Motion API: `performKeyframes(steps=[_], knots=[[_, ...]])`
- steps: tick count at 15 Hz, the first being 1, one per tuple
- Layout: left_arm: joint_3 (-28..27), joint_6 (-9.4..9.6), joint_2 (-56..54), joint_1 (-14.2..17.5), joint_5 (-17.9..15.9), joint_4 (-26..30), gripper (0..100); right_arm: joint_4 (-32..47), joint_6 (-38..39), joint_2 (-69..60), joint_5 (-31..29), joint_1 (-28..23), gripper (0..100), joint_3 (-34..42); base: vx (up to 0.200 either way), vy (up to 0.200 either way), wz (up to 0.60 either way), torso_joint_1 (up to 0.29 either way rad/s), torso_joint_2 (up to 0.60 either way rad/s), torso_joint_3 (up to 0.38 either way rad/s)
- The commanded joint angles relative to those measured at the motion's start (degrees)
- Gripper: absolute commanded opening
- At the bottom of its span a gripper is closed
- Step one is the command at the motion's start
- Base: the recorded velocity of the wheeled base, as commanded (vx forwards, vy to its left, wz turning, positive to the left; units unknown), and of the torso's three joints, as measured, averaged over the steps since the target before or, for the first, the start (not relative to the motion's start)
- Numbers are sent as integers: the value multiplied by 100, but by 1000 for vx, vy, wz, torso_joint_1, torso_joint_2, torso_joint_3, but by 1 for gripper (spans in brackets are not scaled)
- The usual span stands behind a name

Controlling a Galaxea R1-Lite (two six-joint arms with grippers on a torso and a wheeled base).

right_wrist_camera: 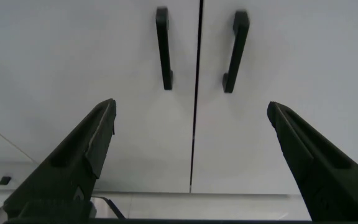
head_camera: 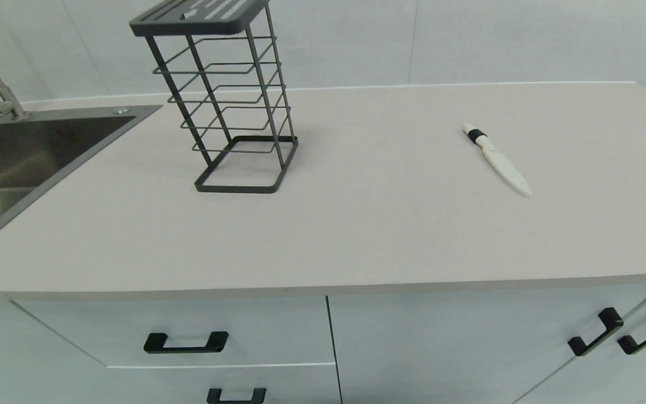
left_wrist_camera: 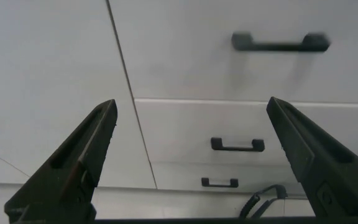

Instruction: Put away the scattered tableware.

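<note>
Left end effector point(left_wrist_camera: 191, 106) and right end effector point(right_wrist_camera: 191, 104) both stand wide open and empty, while the white knife point(head_camera: 497, 160) lies flat on the tabletop point(head_camera: 356, 235), right of centre in the head view, probably light, stiff and slick, best pinched across its width near the black band point(head_camera: 475, 134).

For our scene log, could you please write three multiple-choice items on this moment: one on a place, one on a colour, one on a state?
1. Where is the knife?
A. on top of the rack
B. on the counter, right of the rack
C. inside the rack

2. What colour is the rack?
A. black
B. white
C. red

3. How is the left gripper?
A. shut on the knife
B. shut, empty
C. open

Key:
1 B: the knife lies flat on the counter, apart from the rack.
2 A: its wires and top are black.
3 C: its fingers stand wide apart with nothing between them.
</note>
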Motion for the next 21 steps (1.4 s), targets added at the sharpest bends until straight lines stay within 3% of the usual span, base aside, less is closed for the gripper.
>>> performKeyframes(steps=[1, 6, 21], knots=[[2, -4, 7, 2, 3, -4, 100, -2, -4, 7, 1, 1, 100, 0, 0, 0, 0, 266, -510, -237], [2, -4, 7, 2, 3, -4, 100, -2, -4, 7, 1, 1, 100, 0, 0, 0, 0, 156, -490, -222], [2, 4, 7, 2, 3, -4, 100, -2, -30, 7, 10, 1, 100, 0, 0, 0, 0, 311, -525, -250]])
